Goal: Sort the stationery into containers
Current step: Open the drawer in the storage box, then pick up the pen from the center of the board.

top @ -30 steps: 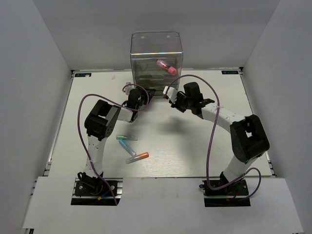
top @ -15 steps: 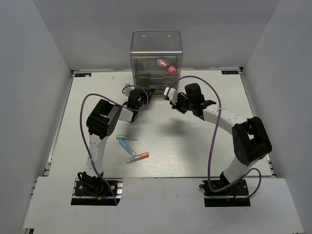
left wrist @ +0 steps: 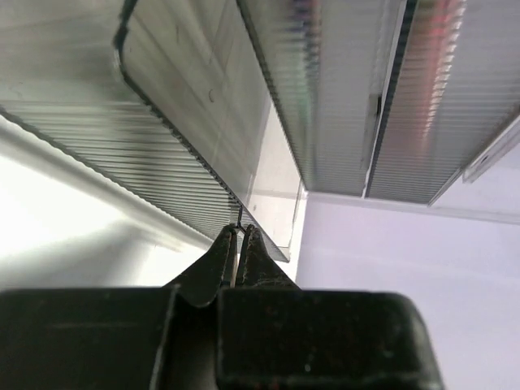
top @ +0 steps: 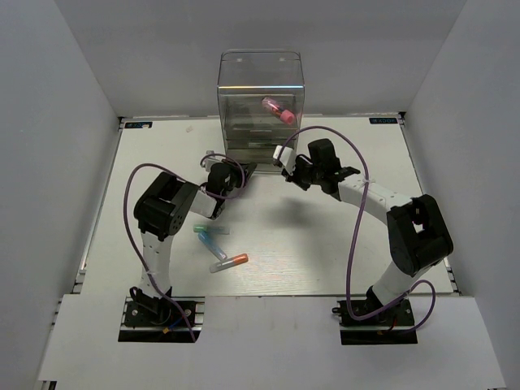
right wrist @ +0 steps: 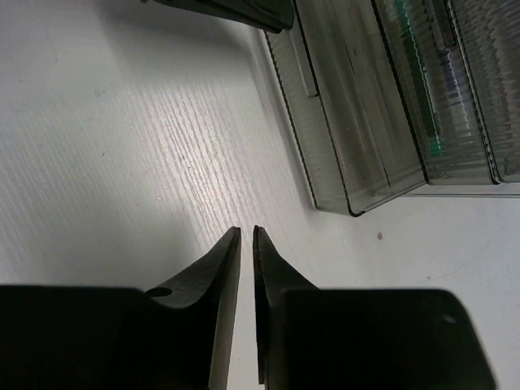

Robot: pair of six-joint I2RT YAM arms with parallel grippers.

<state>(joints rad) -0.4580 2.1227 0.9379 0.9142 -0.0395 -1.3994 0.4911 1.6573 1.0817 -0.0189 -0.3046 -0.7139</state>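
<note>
On your left, the green marker (top: 201,230), blue marker (top: 213,242) and orange marker (top: 230,261) lie loose on the table (top: 325,252), well apart from the clear organiser (top: 260,81). Your left gripper (left wrist: 238,241) is clamped tight at the drawer (left wrist: 171,130), apparently pinching its thin lip, though the wrist view is too close to be sure. Further right, the pink tube (top: 277,111) sits tilted in the organiser's tall upper part, and your right gripper (right wrist: 247,237) hangs beside the drawers, jaws a sliver apart, holding nothing.
</note>
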